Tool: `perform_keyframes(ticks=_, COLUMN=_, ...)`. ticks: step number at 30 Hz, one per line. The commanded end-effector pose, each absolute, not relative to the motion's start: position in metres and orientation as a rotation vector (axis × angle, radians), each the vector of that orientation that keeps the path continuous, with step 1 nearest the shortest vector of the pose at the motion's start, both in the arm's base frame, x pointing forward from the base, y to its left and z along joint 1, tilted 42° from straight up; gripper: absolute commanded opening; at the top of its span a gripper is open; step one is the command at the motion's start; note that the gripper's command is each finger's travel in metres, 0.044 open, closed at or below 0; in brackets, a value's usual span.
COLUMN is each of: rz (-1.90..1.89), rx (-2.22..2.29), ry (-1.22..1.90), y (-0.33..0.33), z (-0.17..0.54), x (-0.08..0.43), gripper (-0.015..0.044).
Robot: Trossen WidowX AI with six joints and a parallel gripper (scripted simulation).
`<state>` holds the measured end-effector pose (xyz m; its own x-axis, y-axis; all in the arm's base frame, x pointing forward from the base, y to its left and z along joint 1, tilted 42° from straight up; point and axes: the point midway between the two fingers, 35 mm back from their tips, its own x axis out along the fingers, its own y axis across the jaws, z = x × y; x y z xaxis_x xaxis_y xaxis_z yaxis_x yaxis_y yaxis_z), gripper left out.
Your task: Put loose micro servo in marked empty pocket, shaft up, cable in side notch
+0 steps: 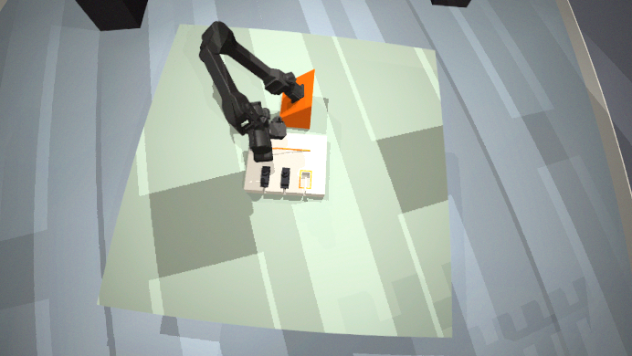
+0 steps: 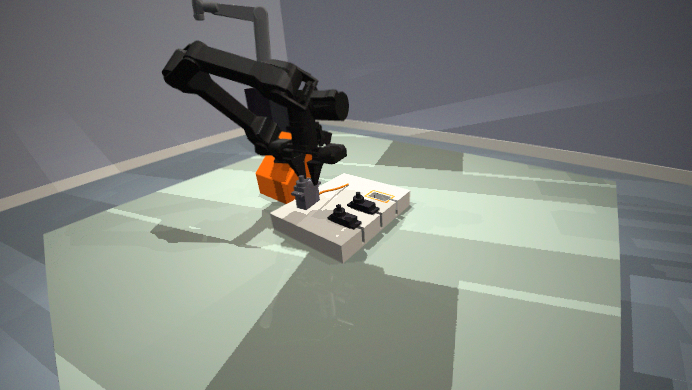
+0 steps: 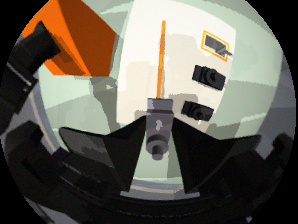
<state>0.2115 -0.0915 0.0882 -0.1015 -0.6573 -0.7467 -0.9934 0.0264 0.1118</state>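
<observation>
Pale-green counter [image 1: 347, 219] [image 2: 500, 210] [image 3: 60, 95], white deck [image 1: 320, 141] [image 2: 310, 236] [image 3: 131, 50] on it | gripper [image 2: 307, 181] [image 3: 158, 119]: partly closed, gripping grey servo [image 2: 306, 194] [image 3: 159, 120] by its sides, at the deck's end away from the marked pocket [image 1: 305, 179] [image 2: 380, 196] [image 3: 215, 45] | handling: likely light, rigid, smooth; body sides best | orange cable [image 1: 292, 149] [image 2: 334, 189] [image 3: 161, 60]: probably limp, may snag

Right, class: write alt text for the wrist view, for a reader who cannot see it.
Black gripper fingers grip a grey servo, its orange cable stretching across a white deck beside two black servos and an orange-outlined pocket.
</observation>
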Motion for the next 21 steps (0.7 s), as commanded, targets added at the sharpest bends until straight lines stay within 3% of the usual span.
perform_keyframes(ticks=1, rz=0.879, rx=-1.676, ry=1.799, y=-0.078, z=0.078, x=0.216, gripper=0.0)
perform_keyframes(ticks=21, rz=0.882, rx=-1.673, ry=1.794, y=-0.01, z=0.017, x=0.227, gripper=0.0)
